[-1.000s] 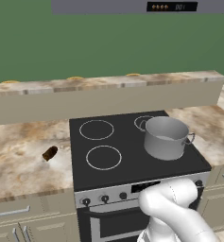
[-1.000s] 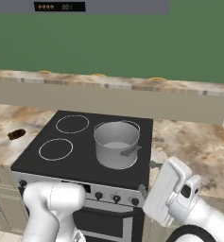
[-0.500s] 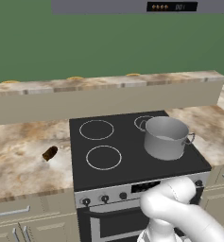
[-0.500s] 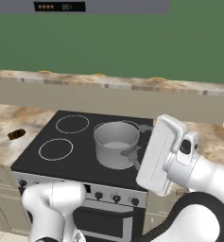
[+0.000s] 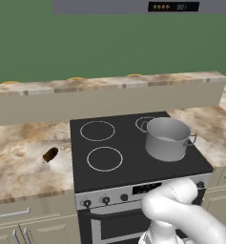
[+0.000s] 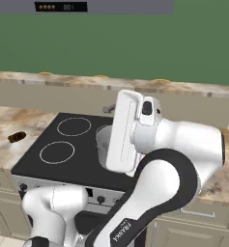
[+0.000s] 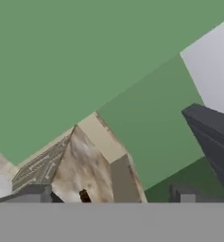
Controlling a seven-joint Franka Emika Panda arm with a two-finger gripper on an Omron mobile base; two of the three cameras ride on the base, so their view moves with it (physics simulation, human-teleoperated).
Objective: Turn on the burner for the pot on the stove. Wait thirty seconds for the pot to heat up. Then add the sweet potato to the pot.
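Observation:
The grey steel pot (image 5: 168,138) stands on the front right ring of the black-topped stove (image 5: 105,176). In the right base view my raised white hand (image 6: 129,130) covers most of the pot (image 6: 102,140); only its left side shows. The small dark brown sweet potato (image 5: 50,154) lies on the marble counter left of the stove, and it shows as well as the sweet potato (image 6: 17,137) from the right. In the hand view my gripper (image 7: 111,194) is open, its tips wide apart with nothing between them, aimed at the green wall and a counter corner.
Black knobs (image 5: 87,203) line the stove's steel front. A raised marble ledge (image 5: 109,86) runs behind the stove under the green wall. The range hood (image 5: 133,6) hangs overhead. Marble counter (image 5: 19,162) spreads to the left and the right of the stove.
My arm has swung up and to the left in the right base view, bringing the hand in front of the pot. The pot and the sweet potato have stayed in place.

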